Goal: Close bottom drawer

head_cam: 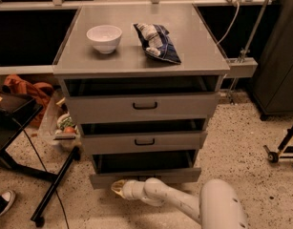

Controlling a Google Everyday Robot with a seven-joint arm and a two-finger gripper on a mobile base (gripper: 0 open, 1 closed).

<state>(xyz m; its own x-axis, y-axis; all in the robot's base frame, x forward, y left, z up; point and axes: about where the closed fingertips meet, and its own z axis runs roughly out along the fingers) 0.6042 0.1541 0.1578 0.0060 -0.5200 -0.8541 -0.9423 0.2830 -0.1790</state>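
Observation:
The bottom drawer [174, 175] is the lowest of three grey drawers in the cabinet. It is pulled out, with its dark inside showing above the narrow front panel. Its handle is hidden behind my arm. My gripper [118, 188] is low near the floor, just in front of and below the left part of that front panel. The white arm reaches in from the bottom right. The mid drawer [144, 141] and top drawer [145, 106] also stand a little open, each with a black bar handle.
A white bowl [104, 37] and a dark snack bag [158, 43] lie on the cabinet top [88, 61]. A black stand leg [55, 187] and clutter [65, 125] are left of the cabinet. A shoe [3, 203] is at lower left. A wheeled stand [279, 151] is at right.

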